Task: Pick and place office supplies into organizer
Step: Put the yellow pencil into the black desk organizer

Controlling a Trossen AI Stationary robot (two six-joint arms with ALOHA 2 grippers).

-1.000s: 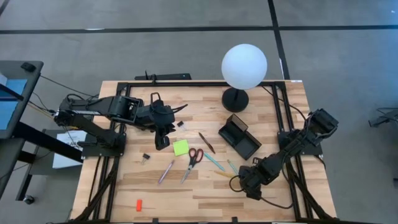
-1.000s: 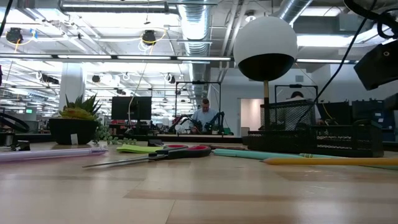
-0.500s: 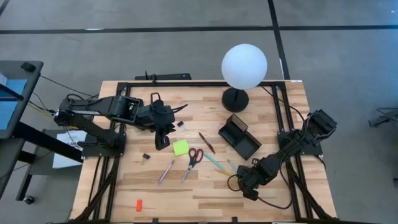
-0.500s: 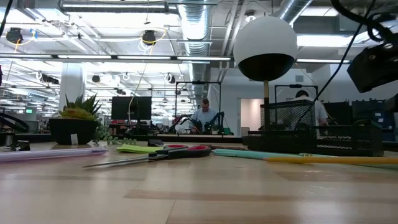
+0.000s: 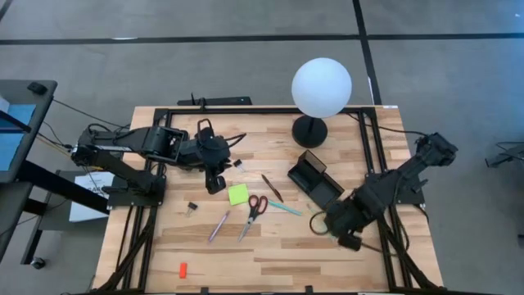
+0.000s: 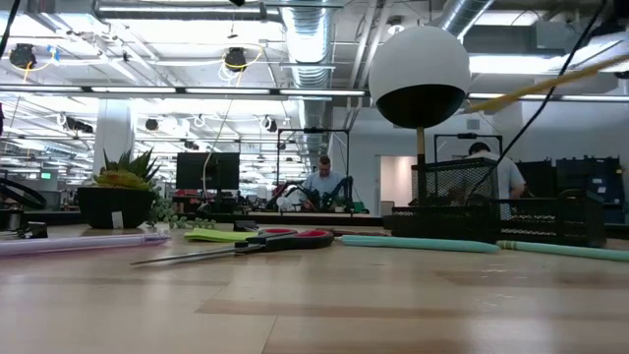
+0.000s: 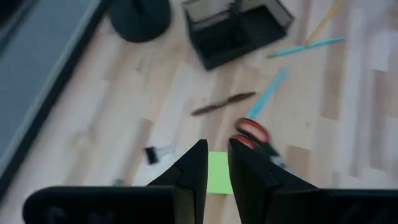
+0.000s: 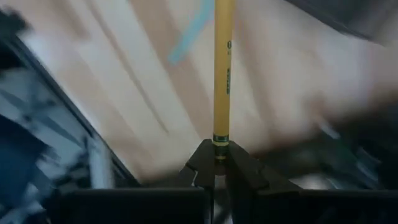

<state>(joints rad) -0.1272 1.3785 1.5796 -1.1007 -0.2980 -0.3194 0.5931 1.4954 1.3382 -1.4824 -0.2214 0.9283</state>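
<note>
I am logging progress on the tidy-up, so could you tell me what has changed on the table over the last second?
The right gripper closed on the yellow pencil and lifted it off the table, moving up toward the organizer. The left gripper shifted slightly; the scissors, sticky-note pad and teal pens stayed put.

I see grey floor [image 5: 458, 57] around the wooden tabletop [image 5: 270, 250], crossed by dark seams. Level across the tabletop, an open workshop shows behind: exposed ducts [image 6: 313, 39] and pipes overhead, strip lights [image 6: 177, 93] in rows, a white column [image 6: 113, 133], monitors [image 6: 208, 169] on far benches. A person [image 6: 321, 183] sits at a desk; another person [image 6: 496, 172] stands farther right.
</note>
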